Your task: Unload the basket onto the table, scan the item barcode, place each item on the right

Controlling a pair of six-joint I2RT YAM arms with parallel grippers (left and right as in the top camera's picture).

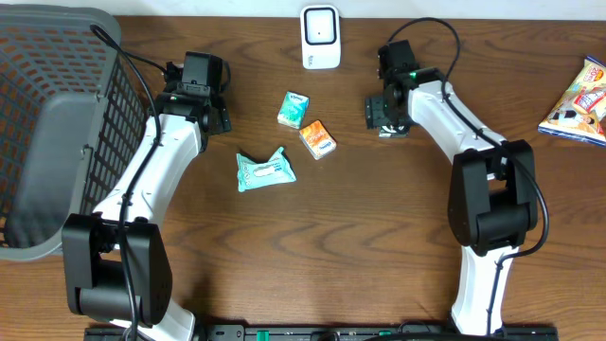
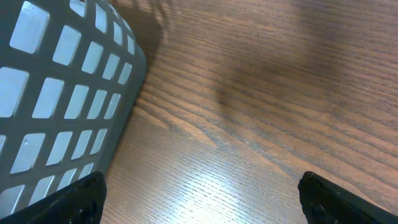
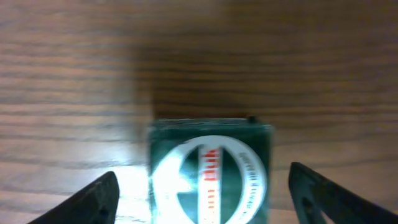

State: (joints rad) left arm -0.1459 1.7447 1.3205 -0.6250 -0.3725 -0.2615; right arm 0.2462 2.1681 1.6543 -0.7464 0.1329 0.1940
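Note:
In the right wrist view a dark green box point(image 3: 211, 171) with a white ring and red lettering lies on the wood between my right gripper's fingers. My right gripper point(image 3: 208, 200) is open, with bare wood showing on both sides of the box. From overhead the right gripper point(image 1: 388, 116) hangs right of the white barcode scanner point(image 1: 321, 36) and hides the box. My left gripper point(image 1: 204, 102) is open and holds nothing, its fingertips point(image 2: 74, 199) over bare wood beside the basket.
A grey mesh basket point(image 1: 47, 123) fills the left of the table and shows close by in the left wrist view point(image 2: 56, 93). A green-white pack point(image 1: 294, 109), an orange pack point(image 1: 318, 138) and a teal wipes packet point(image 1: 265, 170) lie mid-table. A snack bag point(image 1: 579, 102) lies far right.

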